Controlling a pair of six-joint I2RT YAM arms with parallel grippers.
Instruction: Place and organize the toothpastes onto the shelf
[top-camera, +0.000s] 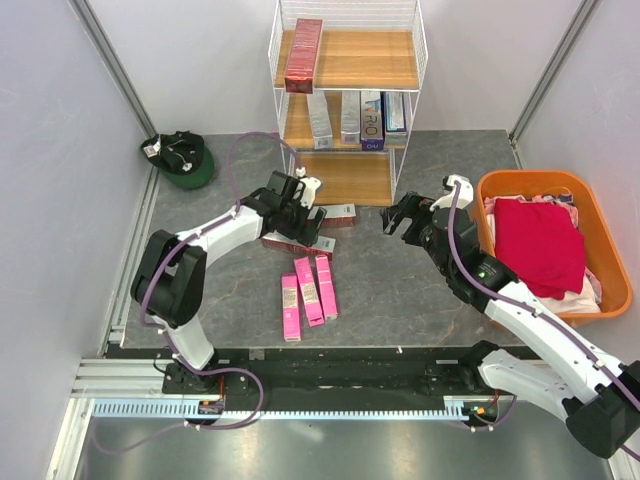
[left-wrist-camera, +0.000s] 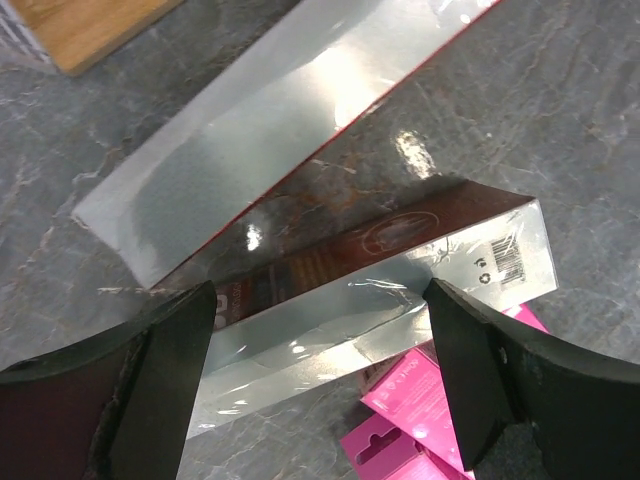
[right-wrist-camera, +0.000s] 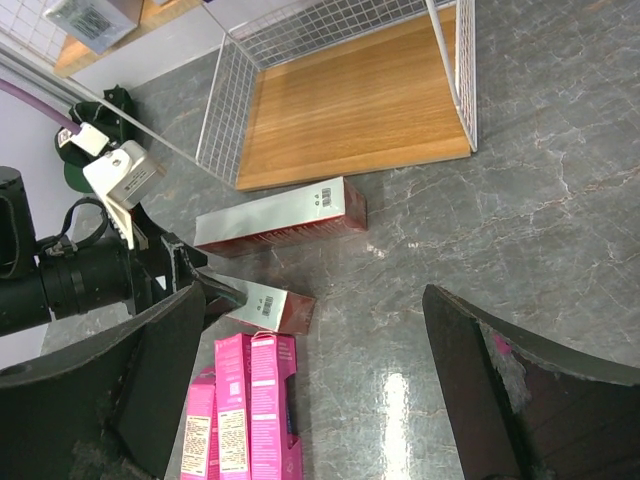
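Observation:
The shelf (top-camera: 345, 100) stands at the back. One dark red toothpaste (top-camera: 303, 55) lies on its top board and several silver and blue ones (top-camera: 352, 118) stand on the middle board. The bottom board (right-wrist-camera: 360, 100) is bare. My left gripper (top-camera: 303, 228) (left-wrist-camera: 320, 370) is open, above a dark red box (left-wrist-camera: 400, 260) (right-wrist-camera: 265, 300) lying on the table. A second dark red box (top-camera: 338, 213) (left-wrist-camera: 270, 120) (right-wrist-camera: 285, 220) lies beside the bottom board. Three pink boxes (top-camera: 308, 290) (right-wrist-camera: 245, 400) lie side by side nearer the arms. My right gripper (top-camera: 395, 222) (right-wrist-camera: 310, 380) hangs open and holds nothing.
An orange tub (top-camera: 540, 178) with a red cloth sits at the right, behind my right arm. A green cap (top-camera: 180, 158) lies at the back left. Grey walls close in both sides of the table.

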